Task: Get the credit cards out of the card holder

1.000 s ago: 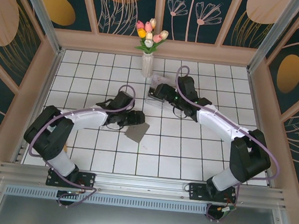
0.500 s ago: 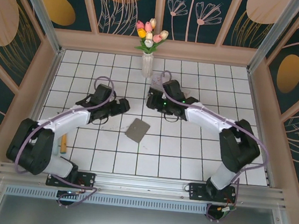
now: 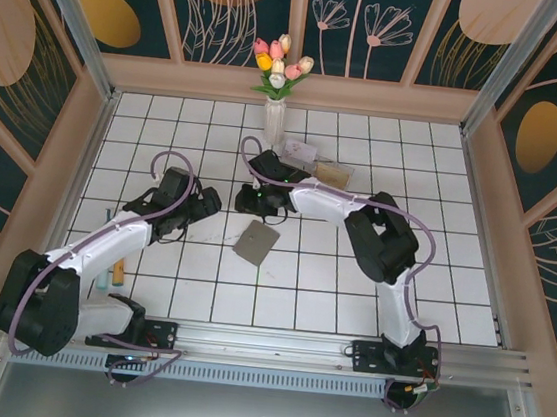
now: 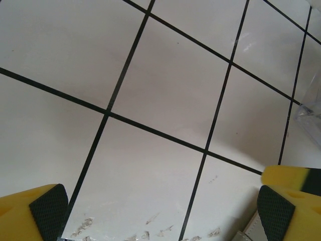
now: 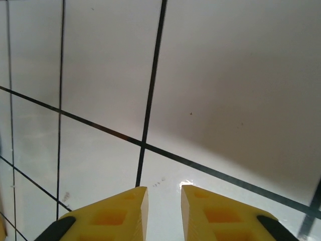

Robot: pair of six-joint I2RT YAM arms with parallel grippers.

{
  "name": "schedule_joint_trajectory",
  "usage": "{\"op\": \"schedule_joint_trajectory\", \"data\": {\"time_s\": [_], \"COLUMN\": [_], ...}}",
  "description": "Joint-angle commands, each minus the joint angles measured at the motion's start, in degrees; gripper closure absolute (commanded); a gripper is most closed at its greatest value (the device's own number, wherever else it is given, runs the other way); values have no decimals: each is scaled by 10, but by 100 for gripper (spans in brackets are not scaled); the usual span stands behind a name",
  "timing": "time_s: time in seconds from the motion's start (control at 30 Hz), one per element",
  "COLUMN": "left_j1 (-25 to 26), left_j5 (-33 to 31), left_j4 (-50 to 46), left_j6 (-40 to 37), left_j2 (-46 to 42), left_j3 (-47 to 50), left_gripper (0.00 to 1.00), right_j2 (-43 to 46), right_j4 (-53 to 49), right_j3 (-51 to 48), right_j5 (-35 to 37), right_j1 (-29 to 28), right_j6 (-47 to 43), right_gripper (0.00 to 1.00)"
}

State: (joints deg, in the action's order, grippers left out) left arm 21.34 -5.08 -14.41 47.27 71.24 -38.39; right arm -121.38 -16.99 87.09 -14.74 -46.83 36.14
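— Pulled back to the left over the last second, off the card holder (image 3: 255, 243): left gripper (image 3: 214, 201), now opened wider too. Swung across from the clear tray (image 3: 316, 164) to just beyond the holder's far corner: right gripper (image 3: 244, 202). No shift in the holder itself.

— And going from the left edge inward?

— Far left, beside the left arm: thin tan-yellow piece (image 3: 118, 273) on the white tiled table (image 3: 329, 295), too small to call a card or not. Next, the left gripper, near the holder but apart from it. Closer view from its wrist: left gripper (image 4: 160, 216) spread wide, black pads (image 4: 47, 207) at opposite corners, bare tile between, nothing held.

— Right gripper?

— Just beside the left one, tips facing it, over the tile past the holder's far edge. Closer view from its wrist: right gripper (image 5: 163, 211) with yellow fingers (image 5: 113, 213) drawn near each other, narrow slit left, only tile seen through it, nothing gripped.

— Holder?

— Flat on the table near the middle, seen as one grey square, lying askew to the grid, nearer the arm bases than both grippers, touched by neither.

— Further right?

— By the back wall, white vase of tulips (image 3: 274, 117). Right of it, the tray, with a pale piece and a tan piece inside; unclear whether cards.
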Motion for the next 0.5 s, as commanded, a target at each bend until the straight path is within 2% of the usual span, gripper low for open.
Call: {"op": "schedule_joint_trajectory", "data": {"time_s": [0.0, 0.2, 0.47], "left_j1": [-3, -2, -2], "left_j5": [-9, 8, 64], "left_j4": [-14, -15, -13], "left_j6": [9, 5, 8], "left_j2": [-5, 10, 22], "left_j3": [5, 1, -5], "left_gripper": [1, 1, 2], "right_j2": [-15, -9, 21], "right_j4": [-35, -63, -94], "right_j3": [12, -5, -44], "right_j5": [-15, -12, -3], "right_j1": [0, 0, 0], "right_j6": [15, 5, -14], "right_gripper": [75, 74, 75]}}
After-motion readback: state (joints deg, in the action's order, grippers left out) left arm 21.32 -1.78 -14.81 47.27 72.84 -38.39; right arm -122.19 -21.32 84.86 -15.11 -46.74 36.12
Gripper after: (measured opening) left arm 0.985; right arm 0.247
